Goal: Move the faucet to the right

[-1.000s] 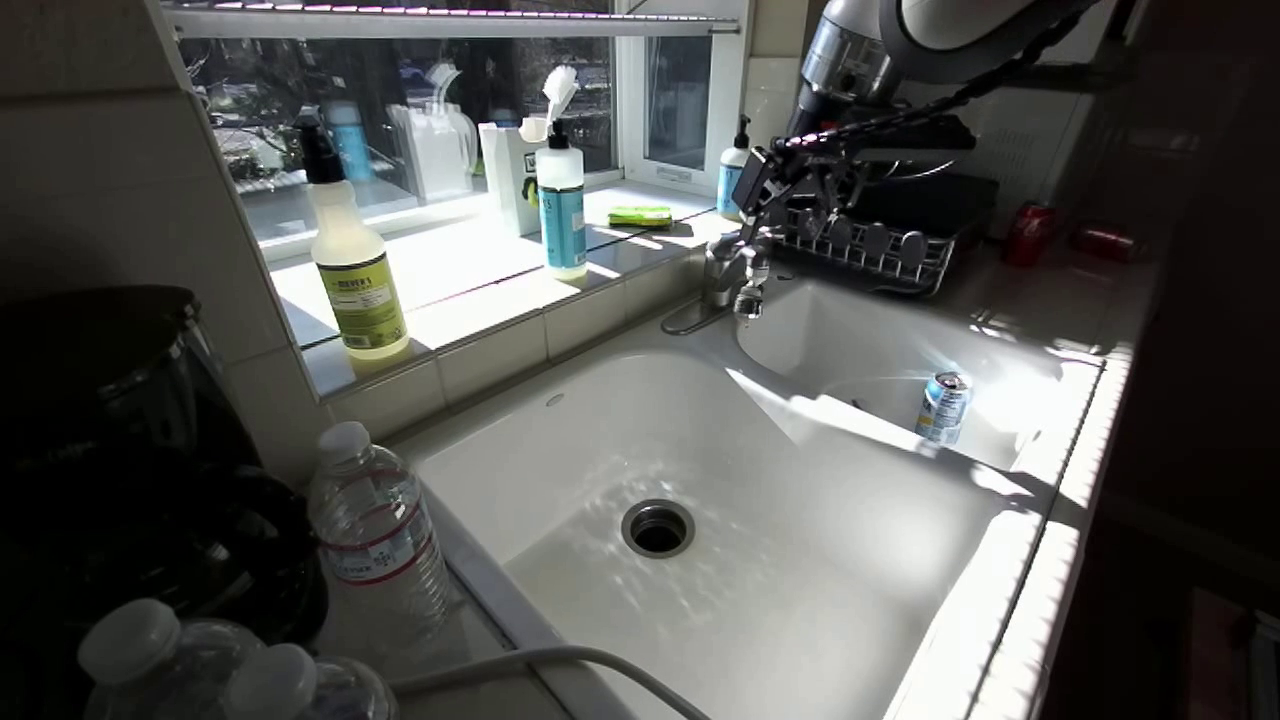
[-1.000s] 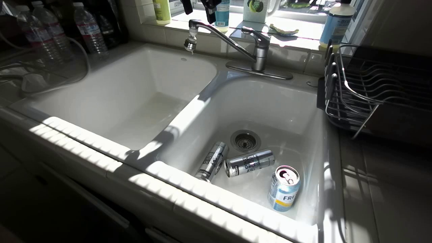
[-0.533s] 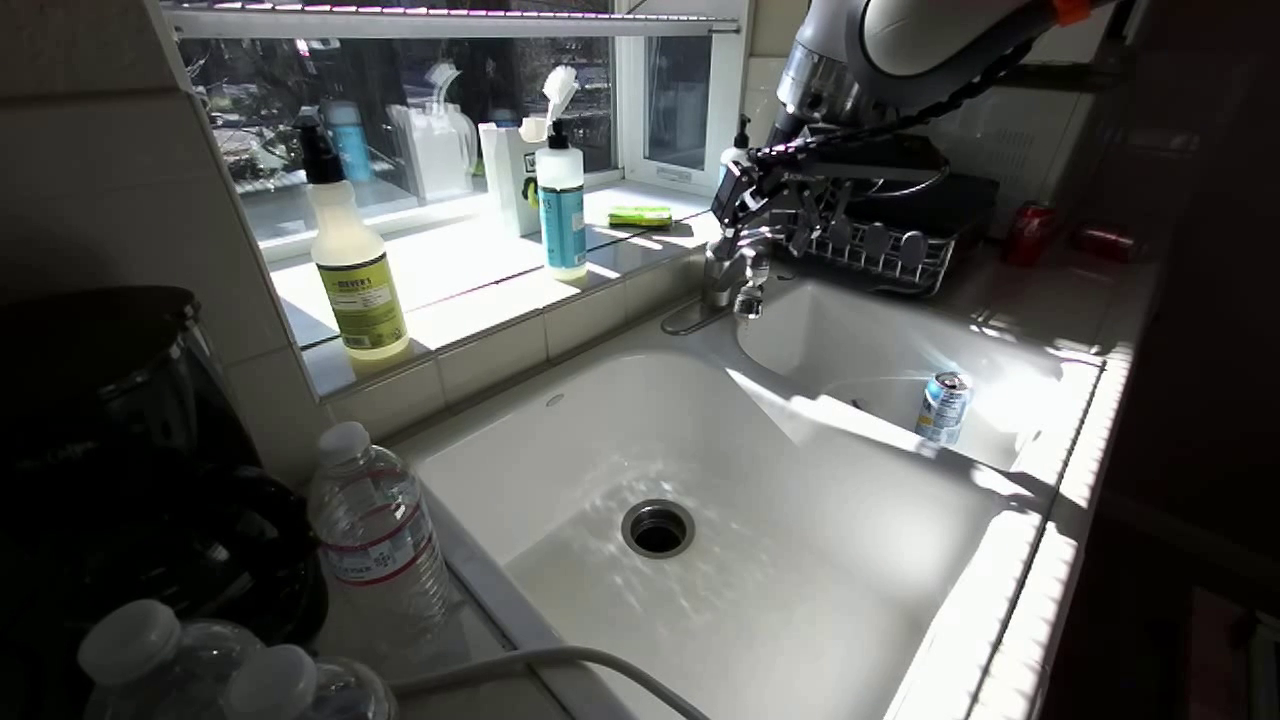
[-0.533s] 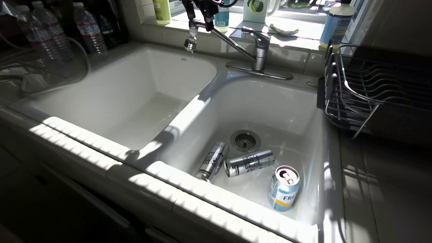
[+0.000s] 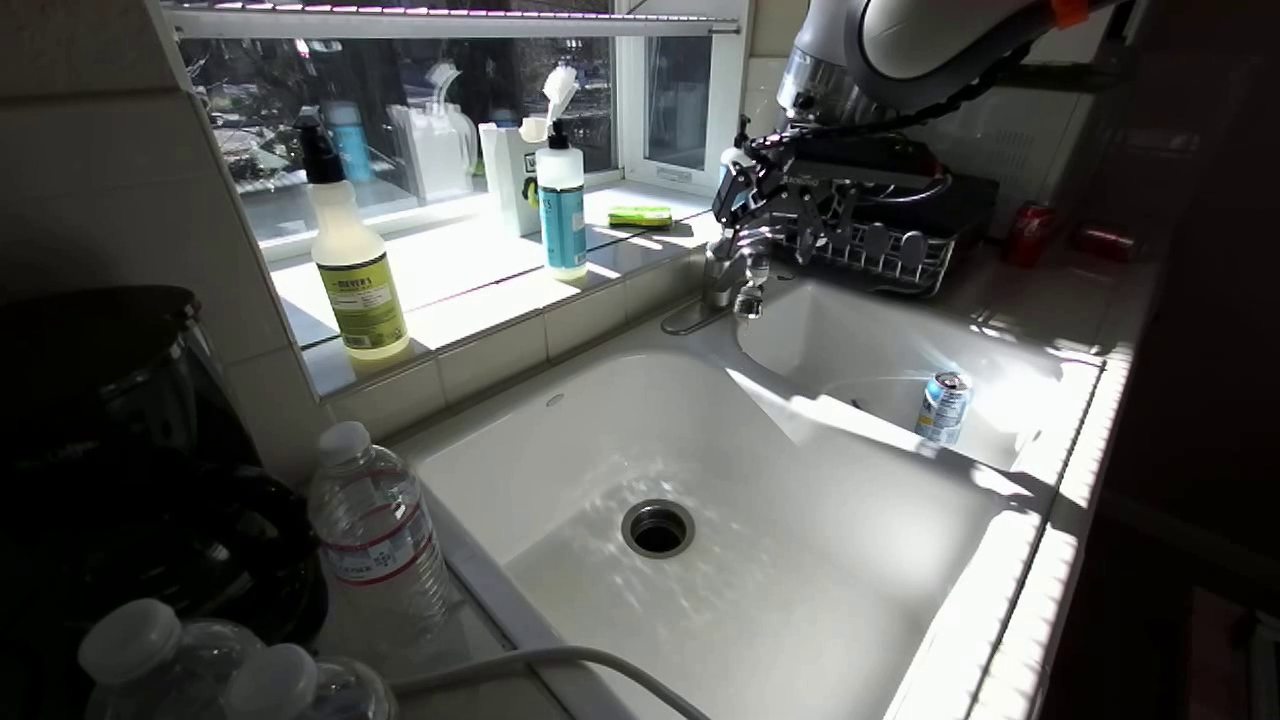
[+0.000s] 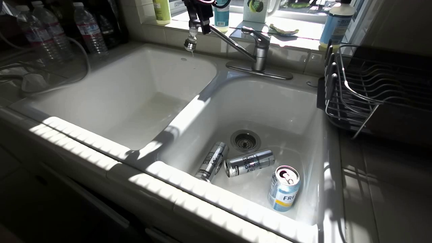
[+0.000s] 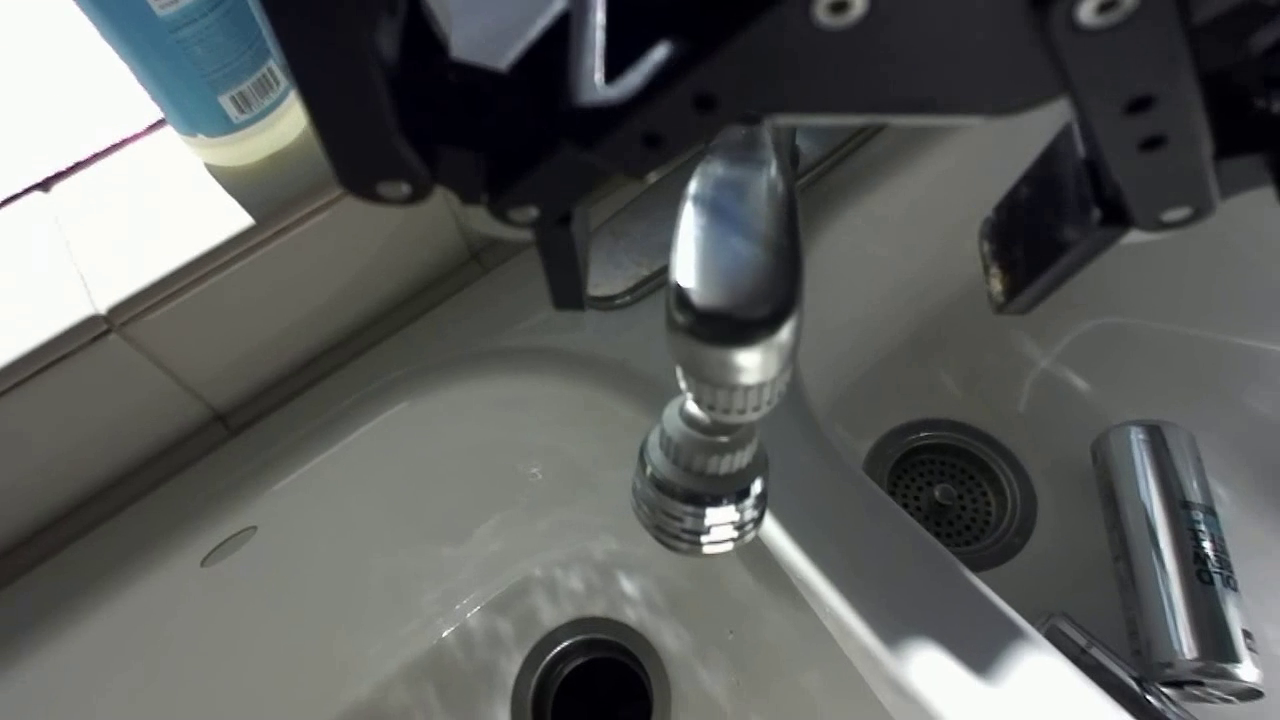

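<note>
Your gripper (image 7: 795, 280) is spread, the faucet (image 7: 735, 255) showing between its jaws, tip over the basin (image 6: 111, 91) by the bottles (image 6: 88, 30). You appear lined up to grasp; next, probably close, then swing it across the divider (image 6: 180, 118) toward the cans (image 6: 250, 163).

Strong daylight falls from the window (image 5: 400, 110), burning the sill (image 5: 440, 300) to near white. In both exterior views, sunlit bands with toothed shadow edges run along the front of the sink (image 6: 270, 98), while the dish rack (image 6: 364, 91) sits mostly in shade and parts of the margins drop almost to black. Bottles (image 6: 87, 30) lean outward near the edges, as through a wide lens. Rippled light spreads around a drain (image 5: 658, 556). In the wrist view, the faucet (image 7: 735, 230) carries glints, the gripper (image 7: 790, 290) is mostly dark, and small lettering on a soap bottle (image 7: 215, 70) is too soft to read.
</note>
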You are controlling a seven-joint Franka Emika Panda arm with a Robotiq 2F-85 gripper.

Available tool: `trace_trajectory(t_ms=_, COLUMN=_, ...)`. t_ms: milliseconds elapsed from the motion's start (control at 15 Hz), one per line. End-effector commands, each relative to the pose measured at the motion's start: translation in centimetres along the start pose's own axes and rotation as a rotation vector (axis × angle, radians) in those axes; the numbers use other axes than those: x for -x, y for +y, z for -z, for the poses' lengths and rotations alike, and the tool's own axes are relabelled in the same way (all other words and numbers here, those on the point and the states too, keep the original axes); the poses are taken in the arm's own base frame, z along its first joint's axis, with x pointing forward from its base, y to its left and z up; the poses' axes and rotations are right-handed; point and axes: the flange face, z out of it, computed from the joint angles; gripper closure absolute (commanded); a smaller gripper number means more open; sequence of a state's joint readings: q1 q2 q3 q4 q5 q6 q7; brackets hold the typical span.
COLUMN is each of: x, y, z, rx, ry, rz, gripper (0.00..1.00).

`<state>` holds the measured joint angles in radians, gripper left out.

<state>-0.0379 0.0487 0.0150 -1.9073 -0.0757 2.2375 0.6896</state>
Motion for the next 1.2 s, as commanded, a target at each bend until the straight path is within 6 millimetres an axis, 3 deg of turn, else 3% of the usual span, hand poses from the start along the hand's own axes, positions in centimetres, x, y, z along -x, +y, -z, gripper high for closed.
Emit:
trace_trajectory(t_ms=0, x=0.6, y=0.0, z=0.4, rx=0.040, ry=-0.034, rz=-0.071, gripper=0.00)
trace_trajectory(t_ms=600, x=1.4, y=1.0, z=1.4, rx=0.081, ry=-0.079, rz=-0.123, gripper=0.00)
trace_trajectory(t_ms=1133, x=1.2, y=1.2, z=1.0, rx=0.059, ry=-0.071, rz=-0.113, gripper=0.00)
